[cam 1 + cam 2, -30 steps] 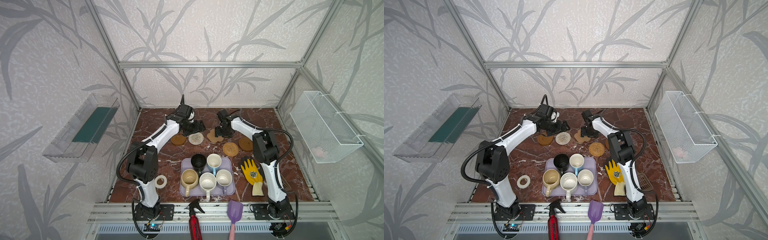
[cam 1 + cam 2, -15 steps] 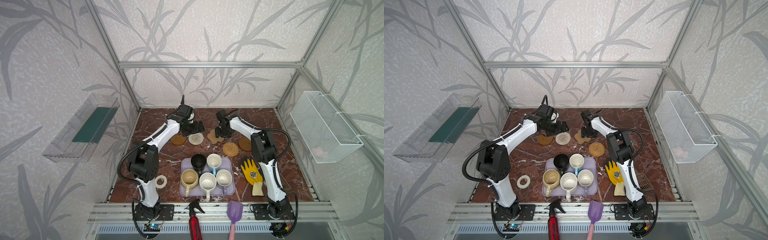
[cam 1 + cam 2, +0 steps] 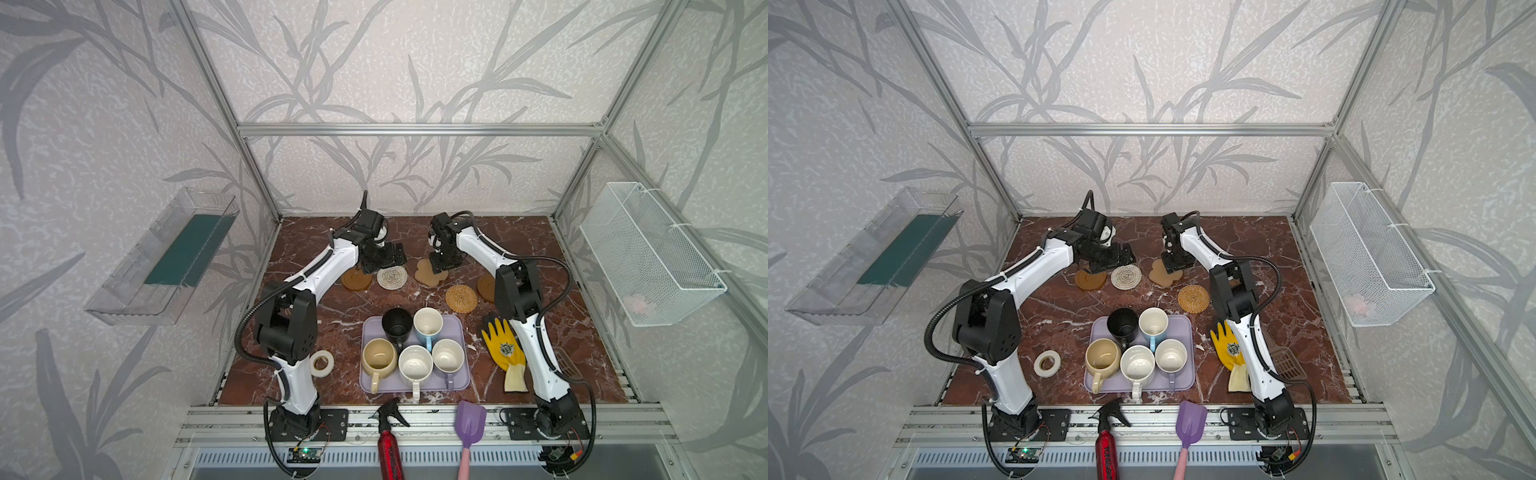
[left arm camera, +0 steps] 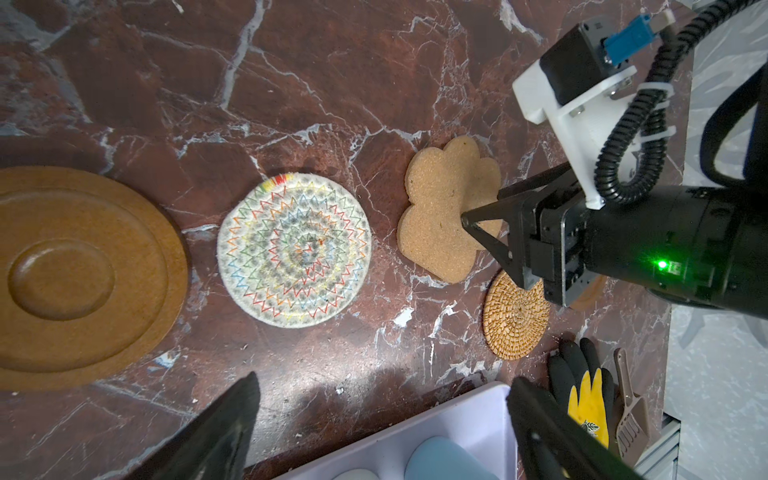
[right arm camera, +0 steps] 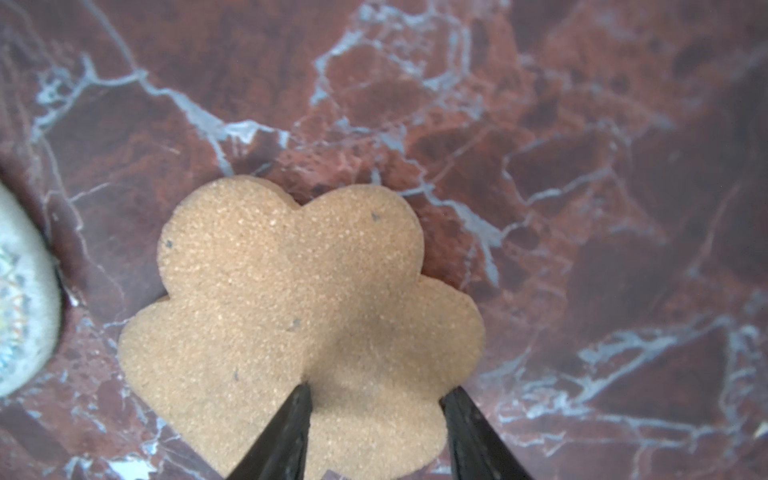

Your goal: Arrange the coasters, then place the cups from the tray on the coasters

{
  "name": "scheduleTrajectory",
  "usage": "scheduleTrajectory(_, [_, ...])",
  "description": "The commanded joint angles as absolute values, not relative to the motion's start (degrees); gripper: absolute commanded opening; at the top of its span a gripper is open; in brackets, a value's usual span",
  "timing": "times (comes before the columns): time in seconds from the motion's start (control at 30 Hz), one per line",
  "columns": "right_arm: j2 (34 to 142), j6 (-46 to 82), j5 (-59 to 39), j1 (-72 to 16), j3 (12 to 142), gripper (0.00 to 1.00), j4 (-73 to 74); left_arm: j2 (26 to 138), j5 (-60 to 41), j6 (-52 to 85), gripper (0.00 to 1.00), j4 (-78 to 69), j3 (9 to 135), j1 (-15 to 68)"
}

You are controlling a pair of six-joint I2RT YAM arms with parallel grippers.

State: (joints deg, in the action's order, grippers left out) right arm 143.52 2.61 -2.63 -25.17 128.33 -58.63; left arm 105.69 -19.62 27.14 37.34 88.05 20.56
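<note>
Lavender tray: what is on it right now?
On the tray: black mug, light blue mug, beige mug, white speckled mug, lavender-grey mug. Tray floor under them is covered.

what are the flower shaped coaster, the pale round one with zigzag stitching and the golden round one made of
Flower-shaped coaster: looks like cork, matte tan with a fine grainy face.
Pale round coaster: seems coiled cotton cord, soft and matte, sewn with coloured zigzag stitches.
Golden round coaster: likely rattan or similar fibre, slight sheen, visible spiral weave.
</note>
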Motion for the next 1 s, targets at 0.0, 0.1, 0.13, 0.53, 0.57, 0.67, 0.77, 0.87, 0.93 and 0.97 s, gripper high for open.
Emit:
scheduleTrajectory(0.0, [148.37, -6.14, -2.21, -25.22, 132.05, 0.52, -64.12, 105.55, -18.9, 26.19, 0.96, 38.66, 89.1, 20.3])
scheduleTrajectory(0.1, [150.69, -8.79, -1.61, -25.31, 136.72, 0.53, -66.6, 105.6, -18.95, 26.27, 0.96, 38.47, 89.04, 20.21])
scheduleTrajectory(0.13, [151.25, -9.42, -1.67, -25.31, 137.8, 0.53, -66.94, 105.55, -18.99, 26.3, 0.96, 38.48, 89.05, 20.19])
scheduleTrajectory(0.53, [153.3, -15.28, -5.71, -25.62, 141.67, 0.53, -65.23, 105.81, -19.29, 26.89, 0.96, 37.71, 88.73, 20.21])
scheduleTrajectory(0.57, [153.81, -15.26, -6.56, -25.66, 142.59, 0.53, -65.62, 105.76, -19.34, 26.98, 0.96, 37.57, 88.68, 20.21])
scheduleTrajectory(0.67, [154.74, -14.86, -8.32, -25.83, 143.91, 0.53, -65.93, 105.73, -19.36, 27.16, 0.96, 37.52, 88.68, 20.21])
scheduleTrajectory(0.77, [154.89, -14.73, -8.04, -26.11, 144.14, 0.53, -65.67, 105.71, -19.28, 27.21, 0.96, 37.4, 88.6, 20.21])
scheduleTrajectory(0.87, [154.97, -14.15, -7.21, -26.16, 144.32, 0.53, -65.66, 105.58, -19.29, 27.35, 0.96, 37.21, 88.32, 20.21])
scheduleTrajectory(0.93, [154.96, -14.68, -8.12, -26.15, 144.32, 0.53, -65.76, 105.36, -19.47, 27.58, 0.96, 36.92, 88.0, 20.21])
scheduleTrajectory(0.97, [154.86, -14.81, -8.3, -26.26, 144.32, 0.54, -65.75, 105.31, -19.42, 27.6, 0.96, 36.88, 87.9, 20.21])
